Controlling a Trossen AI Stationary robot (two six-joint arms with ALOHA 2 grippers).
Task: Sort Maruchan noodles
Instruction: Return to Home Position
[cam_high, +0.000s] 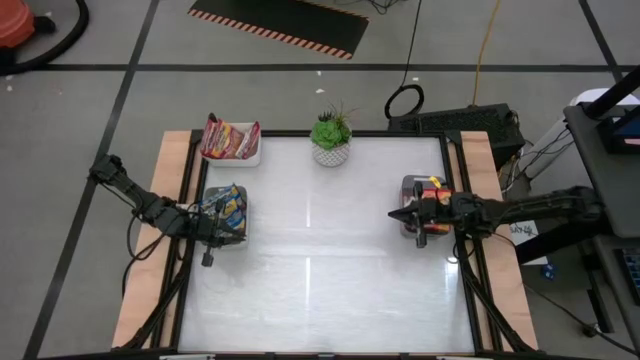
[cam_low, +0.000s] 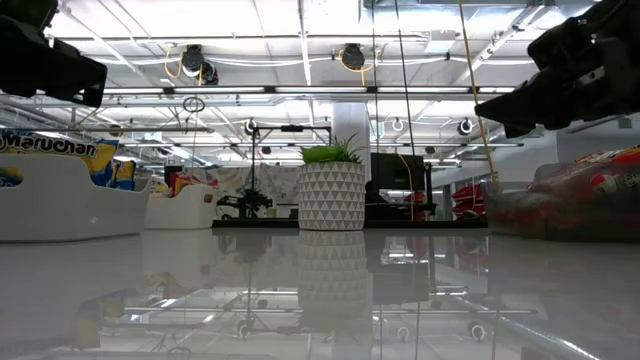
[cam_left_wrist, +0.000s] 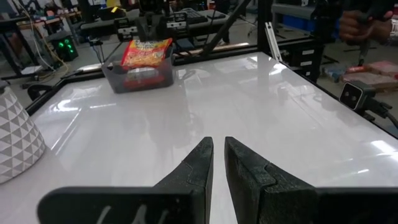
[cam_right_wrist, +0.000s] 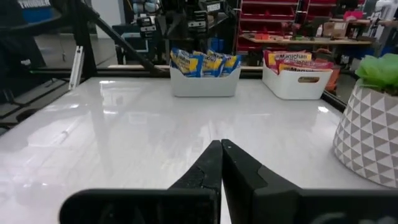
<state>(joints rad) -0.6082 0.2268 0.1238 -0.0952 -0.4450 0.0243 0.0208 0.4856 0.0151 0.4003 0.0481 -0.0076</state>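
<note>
Blue-and-yellow Maruchan packets (cam_high: 226, 203) stand in a white tray (cam_high: 226, 238) at the table's left; they also show in the right wrist view (cam_right_wrist: 205, 63). Red-pink packets (cam_high: 230, 139) fill a white tray (cam_high: 250, 157) at the far left. Orange-red packets (cam_high: 432, 190) lie in a grey tray (cam_high: 410, 185) at the right, also seen in the left wrist view (cam_left_wrist: 145, 52). My left gripper (cam_high: 232, 222) hovers over the blue packets' tray, slightly open and empty (cam_left_wrist: 217, 146). My right gripper (cam_high: 393, 213) hovers by the grey tray's left side, shut and empty (cam_right_wrist: 221, 146).
A green plant in a white patterned pot (cam_high: 331, 140) stands at the far edge's middle, also seen in the low view (cam_low: 331, 196). The white tabletop (cam_high: 320, 270) lies bare between the trays. Wooden rails (cam_high: 170, 200) run along the left and right edges.
</note>
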